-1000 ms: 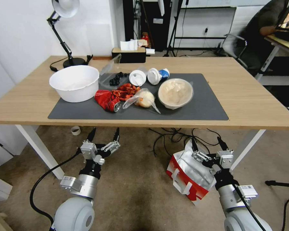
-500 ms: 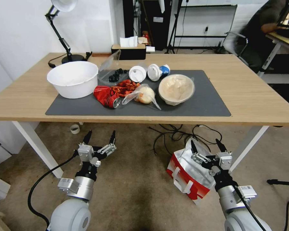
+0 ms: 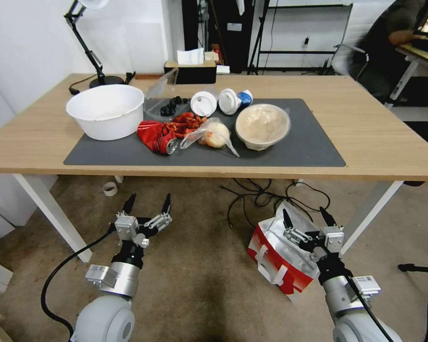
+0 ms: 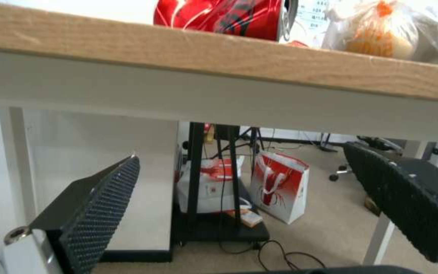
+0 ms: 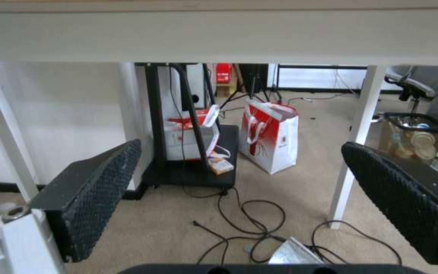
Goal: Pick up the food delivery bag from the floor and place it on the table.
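The food delivery bag (image 3: 276, 247) stands on the floor (image 3: 199, 270), its foil mouth open, red sides and white loop handles facing me, just in front of the table's (image 3: 375, 137) right front leg. My right gripper (image 3: 303, 212) hovers open over the bag's far rim, holding nothing. A foil corner of the bag (image 5: 292, 254) shows below the right gripper (image 5: 242, 144) in the right wrist view. My left gripper (image 3: 150, 197) is open over bare floor to the left, below the table edge (image 4: 178, 45), with the left gripper (image 4: 242, 152) empty.
The grey mat (image 3: 309, 152) carries a white bowl (image 3: 105, 110), a crushed red can (image 3: 156, 137), a bagged bun (image 3: 213, 137), a lidded bowl (image 3: 262, 126) and two cups. Black cables (image 3: 261, 194) lie behind the bag. A white table leg (image 3: 368, 216) stands beside it. Another red-and-white paper bag (image 5: 270, 137) stands beyond.
The whole head view has shifted a little, with the table now higher in the picture. Both grippers hold the same open pose and the bag has not moved.
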`<state>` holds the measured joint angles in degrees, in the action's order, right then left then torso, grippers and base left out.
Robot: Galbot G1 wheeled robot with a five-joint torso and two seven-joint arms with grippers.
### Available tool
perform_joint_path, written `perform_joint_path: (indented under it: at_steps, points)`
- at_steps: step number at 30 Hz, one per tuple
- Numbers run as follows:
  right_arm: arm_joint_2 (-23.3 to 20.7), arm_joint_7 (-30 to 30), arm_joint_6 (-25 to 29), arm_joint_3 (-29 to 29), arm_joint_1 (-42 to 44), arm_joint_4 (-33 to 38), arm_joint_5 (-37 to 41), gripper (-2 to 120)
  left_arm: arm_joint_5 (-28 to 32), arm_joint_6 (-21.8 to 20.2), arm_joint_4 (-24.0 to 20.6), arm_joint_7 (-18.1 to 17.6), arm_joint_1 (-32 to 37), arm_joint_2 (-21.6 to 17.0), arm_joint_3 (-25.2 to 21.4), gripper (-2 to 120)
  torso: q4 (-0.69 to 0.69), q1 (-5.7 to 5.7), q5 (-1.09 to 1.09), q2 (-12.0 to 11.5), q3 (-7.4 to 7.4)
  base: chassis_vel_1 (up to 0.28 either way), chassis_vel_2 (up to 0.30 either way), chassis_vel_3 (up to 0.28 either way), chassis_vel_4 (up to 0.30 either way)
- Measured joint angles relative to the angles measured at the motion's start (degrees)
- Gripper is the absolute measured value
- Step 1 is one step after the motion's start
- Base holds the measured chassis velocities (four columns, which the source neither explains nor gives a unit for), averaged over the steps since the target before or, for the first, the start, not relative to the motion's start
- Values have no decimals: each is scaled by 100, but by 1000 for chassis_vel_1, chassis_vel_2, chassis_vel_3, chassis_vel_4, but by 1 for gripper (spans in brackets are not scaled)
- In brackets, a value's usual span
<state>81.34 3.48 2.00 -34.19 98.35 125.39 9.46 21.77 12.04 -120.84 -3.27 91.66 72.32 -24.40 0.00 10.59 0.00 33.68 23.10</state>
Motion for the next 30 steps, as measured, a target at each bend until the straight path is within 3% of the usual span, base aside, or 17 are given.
perform_joint_path:
  at_steps: [30]
  points:
    - [28, 17, -9, 32, 39, -63, -33, 100, 27, -41, 13, -42, 22, -7, 29, 100, 0, -272, 0, -713, -443, 0, 0, 0, 0]
